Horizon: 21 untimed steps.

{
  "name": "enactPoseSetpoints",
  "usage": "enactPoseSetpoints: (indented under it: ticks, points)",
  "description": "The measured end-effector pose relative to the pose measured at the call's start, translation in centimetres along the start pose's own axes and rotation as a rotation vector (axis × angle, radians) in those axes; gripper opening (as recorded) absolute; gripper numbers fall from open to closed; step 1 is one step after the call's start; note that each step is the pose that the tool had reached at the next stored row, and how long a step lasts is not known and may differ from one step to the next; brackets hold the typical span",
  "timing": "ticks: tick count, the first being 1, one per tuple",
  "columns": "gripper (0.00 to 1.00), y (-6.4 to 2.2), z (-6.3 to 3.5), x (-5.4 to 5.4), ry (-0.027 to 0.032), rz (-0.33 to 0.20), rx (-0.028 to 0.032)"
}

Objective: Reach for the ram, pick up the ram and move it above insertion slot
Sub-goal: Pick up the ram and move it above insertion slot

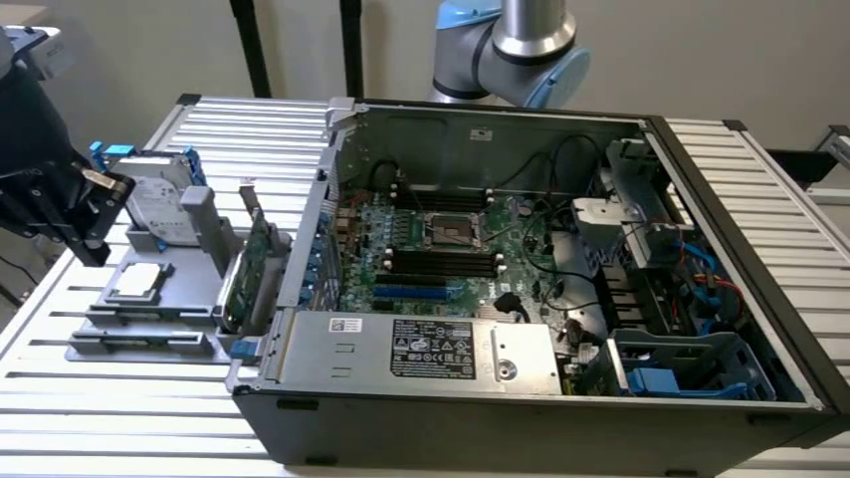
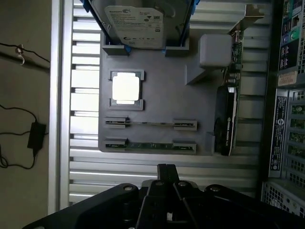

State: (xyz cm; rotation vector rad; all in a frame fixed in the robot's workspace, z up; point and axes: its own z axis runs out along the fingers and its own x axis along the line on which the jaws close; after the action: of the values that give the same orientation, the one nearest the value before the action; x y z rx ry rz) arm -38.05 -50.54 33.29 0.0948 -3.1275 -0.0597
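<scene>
Reaching step: black robot gripper (image 2: 166, 170), whose spread I cannot tell, hovers near the ungrasped long thin green ram stick (image 2: 150, 146).

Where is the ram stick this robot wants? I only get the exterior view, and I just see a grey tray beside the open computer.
Observer: The wrist view looks down on that tray. The ram, a thin green stick, sits between two clips at the tray edge nearest the claw.
Operator: Is the claw touching it?
Observer: No. Bare table slats separate them.
Operator: Is it the only stick?
Observer: A second pair of clips beside it holds another thin strip, toward the square chip.
</scene>
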Motion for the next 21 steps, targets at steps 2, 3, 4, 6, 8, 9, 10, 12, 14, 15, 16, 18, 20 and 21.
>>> enactPoseSetpoints:
  ticks: [2, 3, 4, 6, 8, 9, 10, 12, 14, 15, 16, 18, 20, 21]
  points:
    - [0.11, 0.0, 0.03, -0.01, 0.0014, -0.036, 0.0004]
    - [0.11, 0.0, 0.05, -0.01, 0.0021, -0.055, 0.0006]
    - [0.11, 0.0, 0.07, -0.01, 0.0028, -0.072, 0.0008]
    - [0.11, -0.01, 0.12, -0.01, 0.0042, -0.108, 0.0012]
    - [0.11, -0.01, 0.19, -0.01, 0.0056, -0.145, 0.0016]
    - [0.11, -0.01, 0.22, -0.01, 0.0063, -0.163, 0.0017]
    - [0.11, -0.01, 0.25, -0.01, 0.0069, -0.181, 0.0019]
    - [0.11, -0.01, 0.31, -0.01, 0.0083, -0.217, 0.0024]
    - [0.11, -0.02, 0.37, -0.01, 0.0098, -0.254, 0.0028]
    - [0.11, -0.02, 0.4, -0.01, 0.0105, -0.272, 0.003]
    - [0.11, -0.02, 0.44, -0.01, 0.0112, -0.291, 0.0031]
    - [0.11, -0.02, 0.5, -0.01, 0.0126, -0.327, 0.0036]
    - [0.11, -0.02, 0.56, -0.01, 0.014, -0.363, 0.004]
    - [0.11, -0.02, 0.6, -0.01, 0.0147, -0.381, 0.0041]
